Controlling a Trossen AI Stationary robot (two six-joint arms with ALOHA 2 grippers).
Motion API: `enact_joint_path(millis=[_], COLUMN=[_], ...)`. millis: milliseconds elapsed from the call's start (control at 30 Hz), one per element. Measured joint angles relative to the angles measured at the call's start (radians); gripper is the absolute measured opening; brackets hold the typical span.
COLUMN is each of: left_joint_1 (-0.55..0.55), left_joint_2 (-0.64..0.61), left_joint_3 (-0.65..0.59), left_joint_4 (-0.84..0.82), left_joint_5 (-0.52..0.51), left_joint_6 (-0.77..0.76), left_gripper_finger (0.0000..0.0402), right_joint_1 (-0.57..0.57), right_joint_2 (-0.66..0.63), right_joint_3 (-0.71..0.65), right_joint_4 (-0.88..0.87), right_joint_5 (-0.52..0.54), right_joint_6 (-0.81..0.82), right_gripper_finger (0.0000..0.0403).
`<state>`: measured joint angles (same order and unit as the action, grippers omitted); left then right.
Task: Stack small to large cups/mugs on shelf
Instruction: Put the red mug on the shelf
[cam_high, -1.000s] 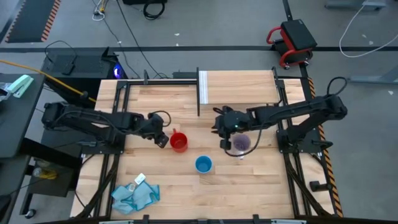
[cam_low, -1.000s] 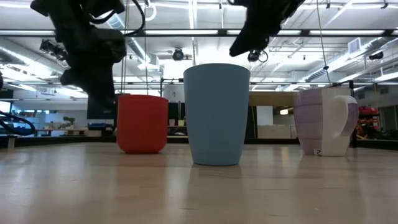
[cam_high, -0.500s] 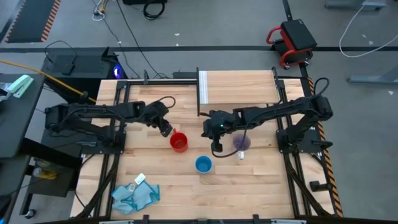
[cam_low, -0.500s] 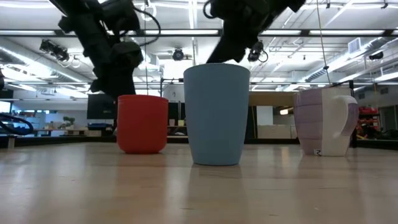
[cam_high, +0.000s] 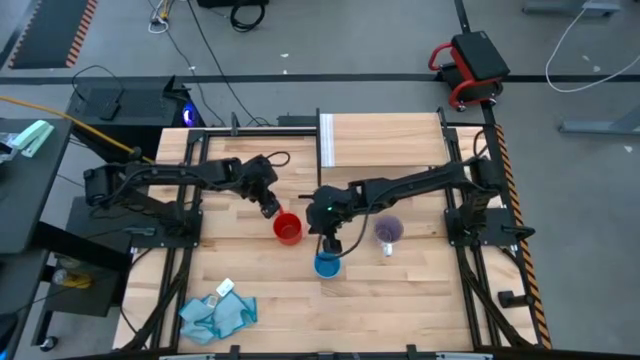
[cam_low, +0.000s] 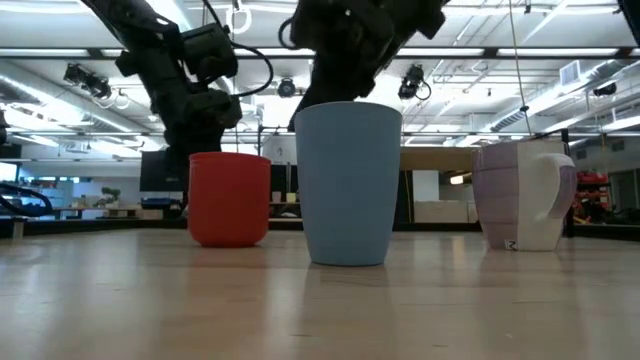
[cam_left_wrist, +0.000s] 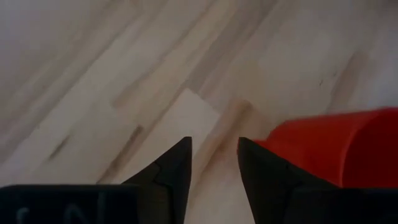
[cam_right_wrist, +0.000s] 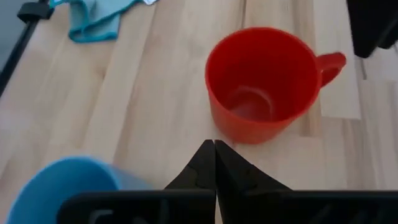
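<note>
3 mugs upright on counter (cam_high: 400, 290), mouths up. R gripper (cam_high: 329, 247) fingers pressed together, holding nothing, just above blue mug (cam_high: 327, 264); red mug (cam_high: 288, 229) just beyond it, handle twd L gripper (cam_high: 270, 209). L gripper narrowly parted, empty, right beside red mug. Lilac mug (cam_high: 388, 232) off to R gripper's side, handle twd front edge. Shelf (cam_high: 385, 140) behind both, bare. No legible writing.
</note>
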<state>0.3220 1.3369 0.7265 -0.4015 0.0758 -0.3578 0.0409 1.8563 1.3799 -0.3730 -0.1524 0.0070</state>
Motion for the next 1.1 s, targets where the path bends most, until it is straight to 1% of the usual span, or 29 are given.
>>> enact_joint_path(millis=[167,267,467,633,833,1100], left_joint_1=[0.02,0.024,0.016,0.011,0.004,-0.072], left_joint_2=[-0.001,-0.001,-0.001,-0.001,-0.001,0.0], left_joint_3=[0.0,0.0,0.0,0.0,0.0,0.0], left_joint_4=[0.035,0.051,0.059,0.061,0.053,0.028], left_joint_5=[0.002,0.021,0.075,0.078,0.084,0.087], left_joint_6=[0.026,0.038,0.055,0.063,0.065,0.03], left_gripper_finger=[0.0136,0.0137,0.0133,0.0135,0.0134,0.0136], right_joint_1=[-0.007,-0.019,-0.034,-0.034,-0.046,-0.108], right_joint_2=[0.082,0.125,0.174,0.19,0.176,0.161], right_joint_3=[0.087,0.136,0.164,0.163,0.165,0.165], right_joint_4=[-0.015,-0.042,-0.047,-0.046,-0.051,-0.077], right_joint_5=[-0.003,-0.003,-0.006,-0.006,0.008,0.025], right_joint_6=[-0.005,-0.008,-0.011,-0.009,-0.01,-0.024], right_gripper_finger=[0.0002,0.0001,0.0,0.0,0.0,0.0])
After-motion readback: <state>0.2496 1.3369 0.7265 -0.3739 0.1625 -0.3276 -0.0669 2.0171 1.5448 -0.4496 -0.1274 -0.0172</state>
